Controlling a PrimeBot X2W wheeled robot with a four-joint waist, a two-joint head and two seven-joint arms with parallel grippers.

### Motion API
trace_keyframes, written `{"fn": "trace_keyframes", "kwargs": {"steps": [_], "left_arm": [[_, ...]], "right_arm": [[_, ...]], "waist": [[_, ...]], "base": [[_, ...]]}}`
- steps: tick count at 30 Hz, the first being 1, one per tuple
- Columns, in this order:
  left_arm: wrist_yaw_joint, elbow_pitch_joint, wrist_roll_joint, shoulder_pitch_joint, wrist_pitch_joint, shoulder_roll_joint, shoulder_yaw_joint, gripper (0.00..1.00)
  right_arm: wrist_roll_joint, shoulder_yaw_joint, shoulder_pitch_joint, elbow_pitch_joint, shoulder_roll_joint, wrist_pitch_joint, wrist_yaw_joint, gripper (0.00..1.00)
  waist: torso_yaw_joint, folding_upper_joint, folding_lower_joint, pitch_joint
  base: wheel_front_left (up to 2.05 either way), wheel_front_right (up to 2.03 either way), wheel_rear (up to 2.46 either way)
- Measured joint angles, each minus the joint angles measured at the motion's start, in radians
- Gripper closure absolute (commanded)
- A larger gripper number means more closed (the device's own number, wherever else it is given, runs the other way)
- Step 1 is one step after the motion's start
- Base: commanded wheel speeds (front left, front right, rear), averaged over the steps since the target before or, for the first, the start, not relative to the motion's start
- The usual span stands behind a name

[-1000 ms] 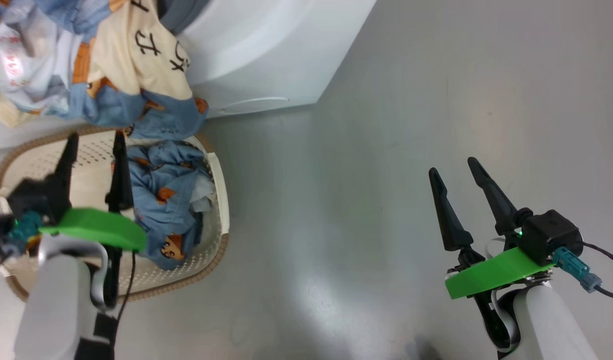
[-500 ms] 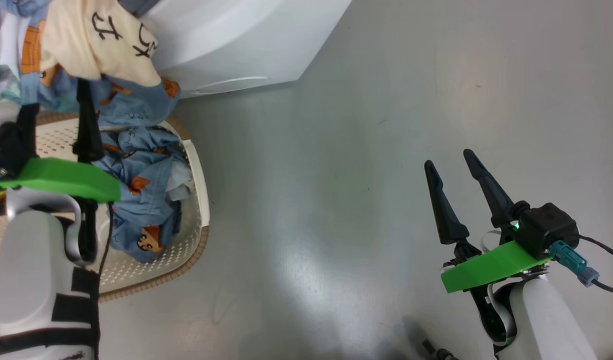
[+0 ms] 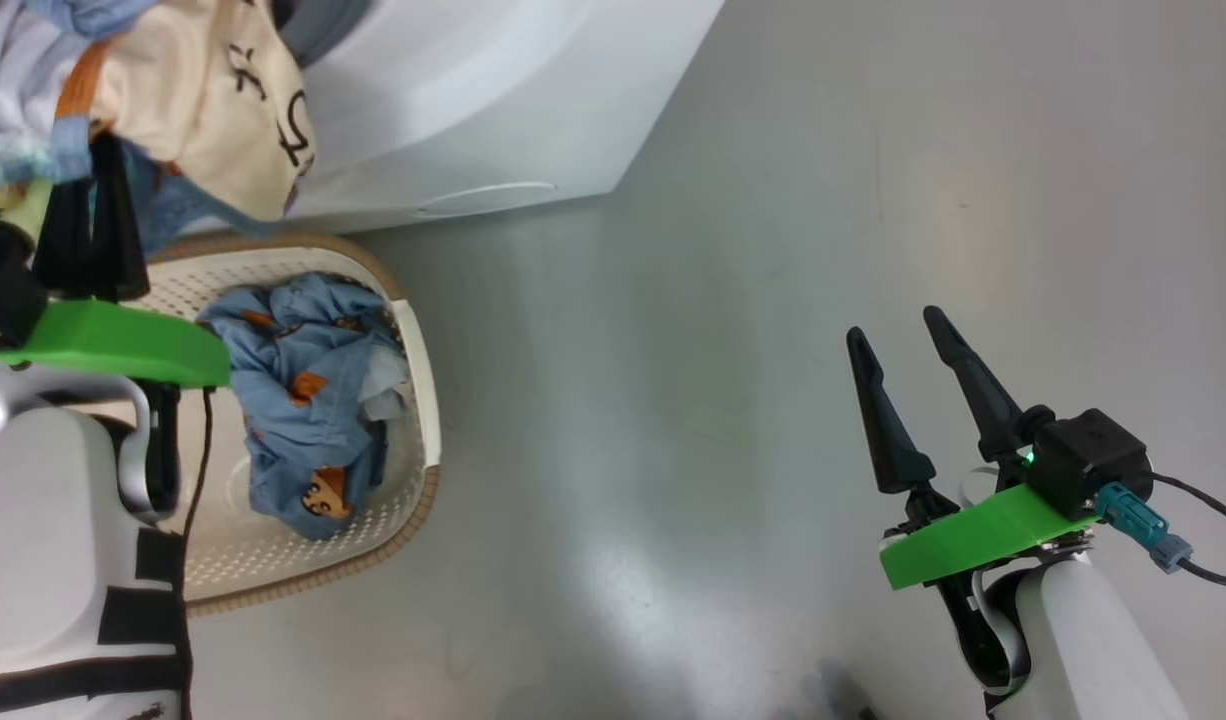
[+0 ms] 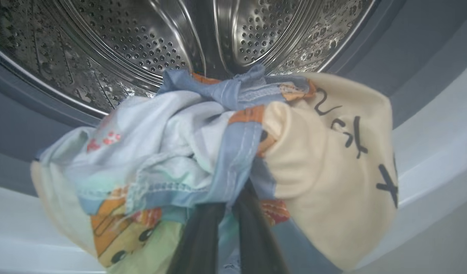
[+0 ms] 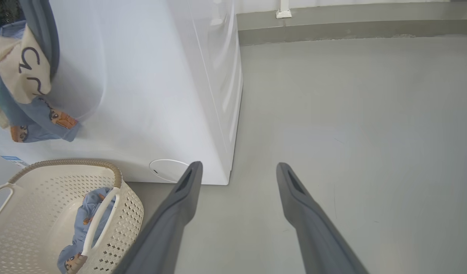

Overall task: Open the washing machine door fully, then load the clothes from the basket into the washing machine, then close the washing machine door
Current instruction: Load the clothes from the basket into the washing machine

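From the head, our left gripper [image 3: 108, 165], spread wide above the cream-white perforated plastic basket [image 3: 413, 330] a second ago, now has its dark fingers pressed together on the soft light blue and cream printed clothes [image 3: 213, 110] hanging at the mouth of the big white washing machine [image 3: 493, 90]. One crumpled blue garment [image 3: 303, 400] lies in the basket, and our right gripper [image 3: 895, 328] hangs wide and empty over the grey floor [image 3: 723, 300]. At the left wrist, the pinched bundle sits just before the perforated steel drum [image 4: 142, 45], not yet inside; we judge pushing it in comes next. At the right wrist, the spread fingers point past the machine's corner.
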Motion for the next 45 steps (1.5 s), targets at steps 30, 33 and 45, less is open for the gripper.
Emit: {"fn": "trace_keyframes", "kwargs": {"steps": [30, 33, 45], "left_arm": [[0.000, 0.264, 0.054, -0.501, 0.108, 0.121, -0.072, 1.00], [0.000, 0.297, 0.055, -0.542, 0.109, 0.123, -0.079, 1.00], [0.002, 0.393, 0.064, -0.692, 0.082, 0.163, -0.106, 1.00]], "right_arm": [[0.045, 0.025, -0.001, 0.005, 0.001, 0.000, 0.000, 0.00], [0.053, 0.031, -0.009, 0.004, 0.002, 0.000, 0.000, 0.00], [0.073, 0.049, -0.020, 0.003, 0.003, 0.000, 0.000, 0.00]], "waist": [[-0.037, 0.0000, 0.0000, 0.043], [-0.044, 0.0000, 0.0000, 0.058], [-0.074, 0.0000, 0.0000, 0.150]], "base": [[0.00, 0.00, 0.00], [0.00, 0.00, 0.00], [0.00, 0.00, 0.00]]}}
